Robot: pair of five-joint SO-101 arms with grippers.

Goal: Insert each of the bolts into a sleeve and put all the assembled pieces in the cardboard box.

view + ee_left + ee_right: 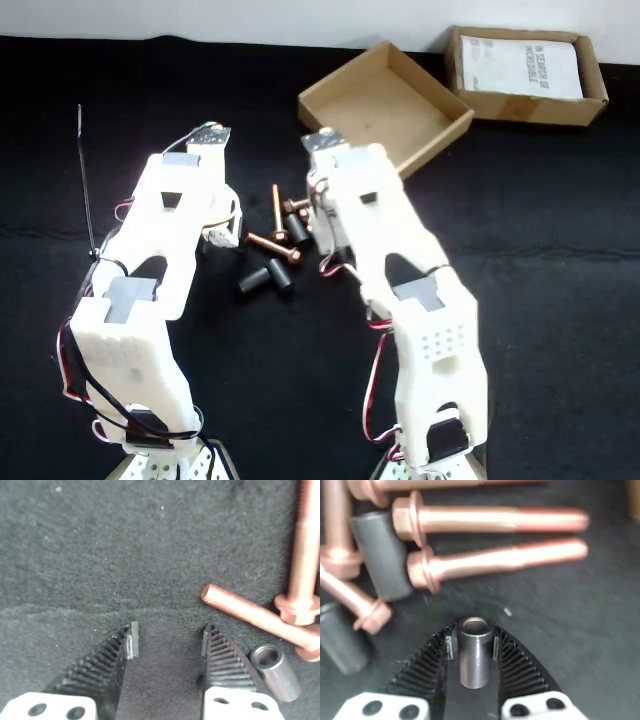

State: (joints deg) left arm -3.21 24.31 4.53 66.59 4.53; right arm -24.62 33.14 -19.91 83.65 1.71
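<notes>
Right gripper (pixel 472 641) is pinching a dark grey sleeve (pixel 474 667), hollow end out, near the coppery flange-head bolts (pixel 490 520) on the black cloth (pixel 100 555). Left gripper (pixel 170 635) sits spread wide beside them. Maybe three loose sleeves (pixel 255 280), hard to count.

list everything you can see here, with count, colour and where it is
bolts: at least 5, copper, loose between the arms
held sleeve: 1, grey, in right gripper
loose sleeves: at least 2, dark grey, beside the bolts
box: 1, brown, open, empty, beyond the bolts
second box: 1, brown, white sheet inside, far right
cloth: 1, black, under everything
strip: 1, thin black, upright beside one arm
arms: 2, white, flanking the bolts
left gripper: black, open over cloth
right gripper: black, shut on held sleeve
</notes>
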